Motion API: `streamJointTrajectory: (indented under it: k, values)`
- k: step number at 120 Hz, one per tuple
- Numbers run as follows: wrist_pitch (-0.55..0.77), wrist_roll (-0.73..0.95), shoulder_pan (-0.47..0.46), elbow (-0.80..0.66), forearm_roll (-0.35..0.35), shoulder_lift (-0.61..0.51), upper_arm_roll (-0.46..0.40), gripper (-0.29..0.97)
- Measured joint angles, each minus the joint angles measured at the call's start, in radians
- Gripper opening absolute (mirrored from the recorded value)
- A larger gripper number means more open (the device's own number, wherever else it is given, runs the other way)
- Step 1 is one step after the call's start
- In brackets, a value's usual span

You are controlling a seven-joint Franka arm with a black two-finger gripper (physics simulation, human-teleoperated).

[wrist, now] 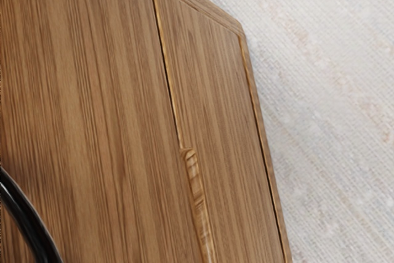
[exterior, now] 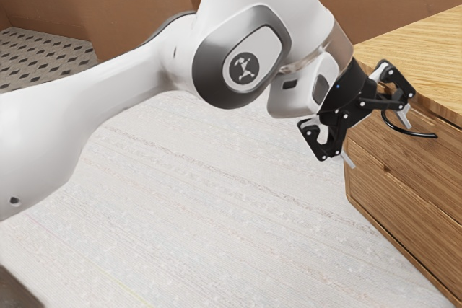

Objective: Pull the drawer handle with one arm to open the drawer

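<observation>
At the upper left of the frame a grey floor patterned with dark diamonds meets the brown wall. From the left edge the white arm [exterior: 108,106] sweeps across the pale surface [exterior: 216,214] and reaches toward the right side. Right of centre, the black gripper [exterior: 376,137] is tipped toward the front of the wooden cabinet [exterior: 426,41]. Its fingers stand wide apart, one up near the cabinet's top edge, the other lower and to the left, and they clamp nothing.

Just right of the upper finger, the thin black handle [exterior: 413,132] curves out from the top drawer [exterior: 433,156], which takes up the right edge of the frame. The handle looks very close to that finger, perhaps brushing it, but I cannot tell whether the bar sits between the two fingers or just past them. The drawer front looks level with the one below it, so I take it as not yet pulled.

From the hand's own camera, the drawer's wood grain [wrist: 92,90] is close, with a dark arc of the handle [wrist: 24,226] right by the hand and a narrow seam [wrist: 169,90] between it and the pale surface beyond.

I judge this to be the approach, with the grasp still to come. The next move calls for lining the fingers up on both sides of the bar, closing them on it, then drawing straight back from the cabinet face
</observation>
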Motion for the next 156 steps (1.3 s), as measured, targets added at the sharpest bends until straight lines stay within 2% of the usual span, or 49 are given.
streamJointTrajectory:
  k: [57,82,118,156]
  values:
    - [0.009,0.005,-0.001,-0.004,-0.017,-0.015,0.002,0.4]
    - [0.01,0.003,0.002,-0.049,-0.018,-0.044,0.002,0.43]
    - [0.004,-0.015,0.006,-0.101,-0.018,-0.093,0.004,0.4]
    - [-0.057,-0.047,0.009,-0.111,-0.017,-0.122,0.009,0.39]
